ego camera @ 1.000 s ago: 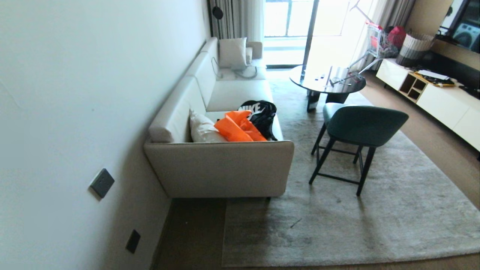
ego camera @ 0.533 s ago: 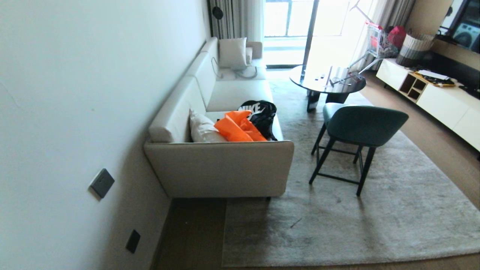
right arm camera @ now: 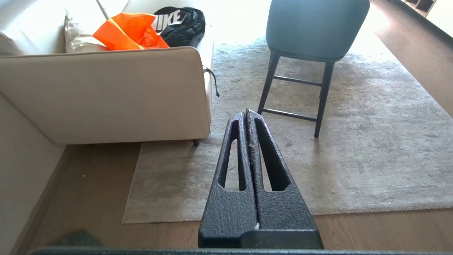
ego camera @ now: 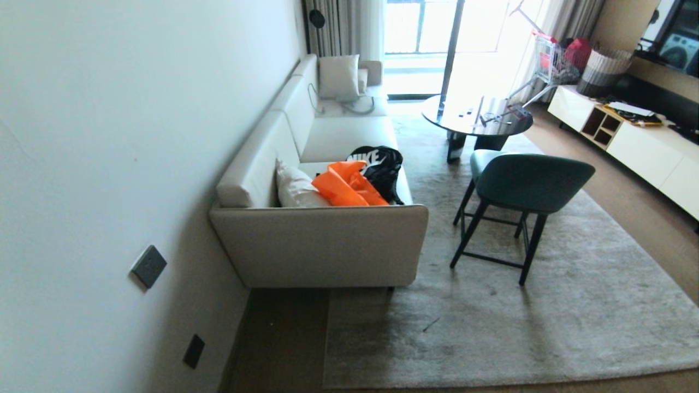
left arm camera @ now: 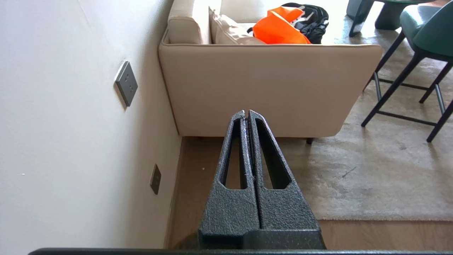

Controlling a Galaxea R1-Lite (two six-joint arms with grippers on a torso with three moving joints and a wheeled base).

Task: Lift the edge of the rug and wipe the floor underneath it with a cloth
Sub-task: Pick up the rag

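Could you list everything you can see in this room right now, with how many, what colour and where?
rug: one, light grey, lying flat under the chair and the sofa's end
floor: brown wood, bare beside the wall and along the rug's edges
sofa: one, cream, along the wall
orange fabric: one, on the sofa seat
black bag: one, behind the orange fabric
cushions: two, pale, on the sofa
chair: one, green with dark legs, on the rug
round table: one, dark, beyond the chair
cabinet: one, white, far side
left gripper: black, shut, empty
right gripper: black, shut, empty
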